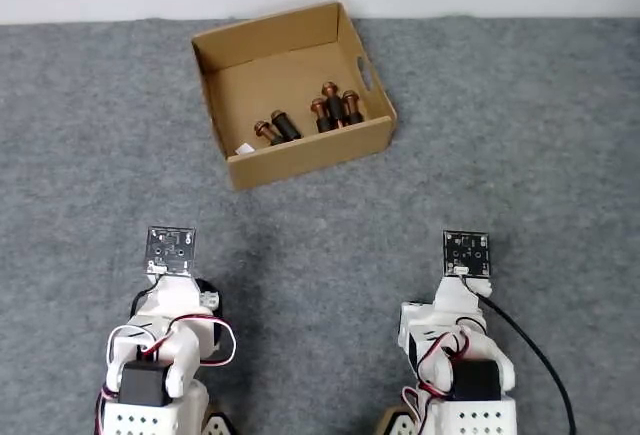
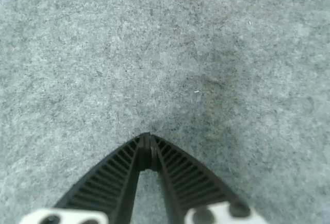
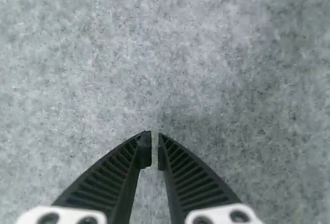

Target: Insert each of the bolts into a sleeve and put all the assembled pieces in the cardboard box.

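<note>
Sleeved bolts (image 1: 333, 105) lie in box (image 1: 300, 155) — task looks done, nothing left for you. Both pinched together, empty — left gripper (image 2: 150, 149), right gripper (image 3: 152, 149).

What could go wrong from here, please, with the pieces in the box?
The pieces lie loose in the box; moving it might roll them and let some come apart. The black cable trails beside an arm and might snag if that arm swings.
</note>
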